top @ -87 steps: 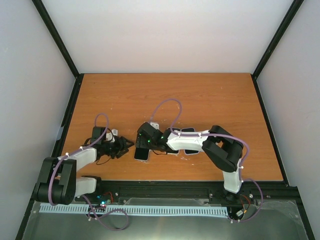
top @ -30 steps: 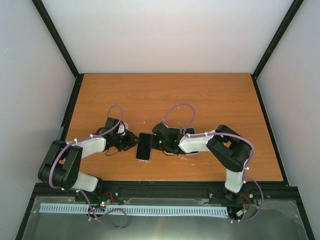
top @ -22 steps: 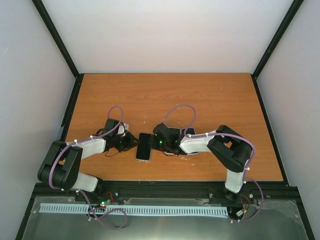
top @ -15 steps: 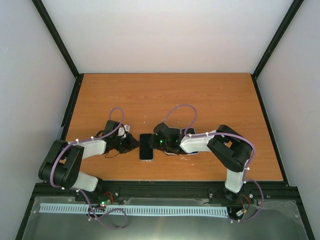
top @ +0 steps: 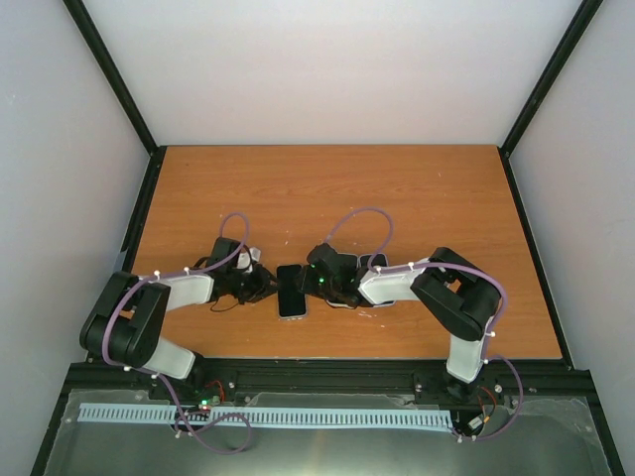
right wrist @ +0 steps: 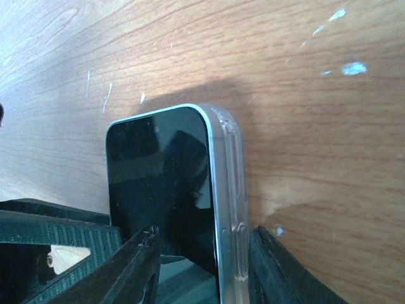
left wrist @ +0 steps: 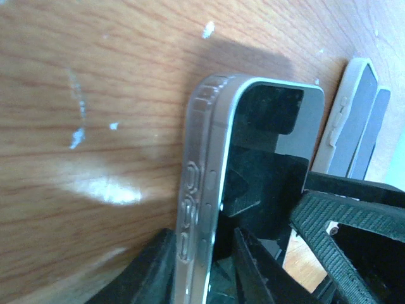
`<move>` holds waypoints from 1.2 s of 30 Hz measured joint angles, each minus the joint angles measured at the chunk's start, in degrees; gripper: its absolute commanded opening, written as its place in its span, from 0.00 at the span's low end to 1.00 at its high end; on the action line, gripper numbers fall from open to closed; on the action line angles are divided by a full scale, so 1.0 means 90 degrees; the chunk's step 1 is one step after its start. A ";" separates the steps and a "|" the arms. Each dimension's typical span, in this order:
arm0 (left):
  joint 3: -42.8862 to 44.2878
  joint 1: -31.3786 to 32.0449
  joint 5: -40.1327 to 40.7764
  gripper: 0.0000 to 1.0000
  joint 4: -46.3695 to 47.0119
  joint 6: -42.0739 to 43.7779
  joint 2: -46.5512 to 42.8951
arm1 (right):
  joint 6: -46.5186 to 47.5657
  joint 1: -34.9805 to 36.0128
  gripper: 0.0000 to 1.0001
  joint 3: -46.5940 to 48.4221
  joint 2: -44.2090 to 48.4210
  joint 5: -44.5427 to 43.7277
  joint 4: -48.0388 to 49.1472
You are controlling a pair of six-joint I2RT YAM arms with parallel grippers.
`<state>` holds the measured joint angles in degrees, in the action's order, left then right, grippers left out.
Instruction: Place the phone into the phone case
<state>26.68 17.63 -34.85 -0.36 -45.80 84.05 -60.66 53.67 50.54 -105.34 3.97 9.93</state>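
Observation:
The black-screened phone [top: 291, 293] lies flat on the table near its front edge, with the clear phone case [left wrist: 195, 190] round its rim. My left gripper [top: 266, 286] stands at its left long edge. In the left wrist view the gripper [left wrist: 202, 235] straddles that edge narrowly, one finger on the case's side, the other over the screen [left wrist: 266, 164]. My right gripper [top: 316, 285] faces it from the right. In the right wrist view the gripper [right wrist: 205, 231] straddles the cased edge [right wrist: 228, 190] more widely, its outer finger against the case.
Two more flat phone-like slabs [left wrist: 354, 120] lie side by side just right of the phone, mostly under the right arm [top: 382, 283]. Black frame rails border the wooden table [top: 327, 188], and white walls stand round it.
The left gripper has moved right against the phone, which slid a little to the right toward the right gripper. The right arm has also shifted right.

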 measured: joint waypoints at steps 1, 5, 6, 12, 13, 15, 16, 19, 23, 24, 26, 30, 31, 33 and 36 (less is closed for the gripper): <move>0.0010 0.0007 0.0017 0.33 -0.0022 -0.0005 -0.0007 | -0.0002 0.0000 0.37 -0.0010 0.0000 0.0017 0.0019; 0.0087 0.0058 0.0185 0.31 -0.0245 0.0002 -0.0112 | -0.0034 0.0005 0.35 -0.0117 0.0046 0.0180 0.0112; 0.0092 0.0061 0.0211 0.29 -0.0279 0.0002 -0.0121 | -0.0044 0.0007 0.35 -0.0141 0.0058 0.0216 0.0131; 0.0095 0.0058 0.0296 0.22 -0.0369 0.0039 -0.0148 | -0.0165 0.0000 0.35 -0.0248 0.0092 0.0381 0.0316; 0.0092 0.0058 0.0304 0.22 -0.0381 0.0041 -0.0163 | -0.0189 -0.0002 0.35 -0.0284 0.0095 0.0396 0.0376; 0.0092 0.0058 0.0306 0.27 -0.0391 0.0041 -0.0170 | -0.0226 -0.0002 0.35 -0.0355 0.0109 0.0440 0.0466; 0.0092 0.0058 0.0308 0.31 -0.0393 0.0041 -0.0175 | -0.0243 -0.0002 0.35 -0.0386 0.0129 0.0457 0.0505; 0.0090 0.0061 0.0291 0.39 -0.0415 0.0044 -0.0204 | -0.0291 0.0000 0.35 -0.0457 0.0223 0.0532 0.0612; 0.0090 0.0056 0.0209 0.47 -0.0410 0.0032 -0.0260 | -0.0364 0.0000 0.35 -0.0583 0.0430 0.0648 0.0930; 0.0090 0.0056 0.0194 0.49 -0.0413 0.0034 -0.0277 | -0.0386 0.0000 0.35 -0.0614 0.0474 0.0685 0.1039; 0.0090 0.0053 0.0180 0.49 -0.0437 0.0039 -0.0316 | -0.0425 0.0000 0.35 -0.0639 0.0525 0.0758 0.1222; 0.0090 0.0053 0.0211 0.48 -0.0578 0.0080 -0.0398 | -0.0534 -0.0002 0.35 -0.0709 0.0525 0.0891 0.1421; 0.0090 0.0053 0.0221 0.47 -0.0612 0.0095 -0.0413 | -0.0559 -0.0002 0.36 -0.0719 0.0525 0.0928 0.1455; 0.0090 0.0051 0.0228 0.45 -0.0639 0.0136 -0.0420 | -0.0607 -0.0007 0.36 -0.0721 0.0508 0.0981 0.1486; 0.0087 0.0039 0.0260 0.42 -0.0670 0.0165 -0.0420 | -0.0707 -0.0049 0.35 -0.0753 0.0389 0.1059 0.1644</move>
<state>27.46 17.98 -32.51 -6.39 -44.31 80.27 -67.02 53.23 43.77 -101.84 13.50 24.73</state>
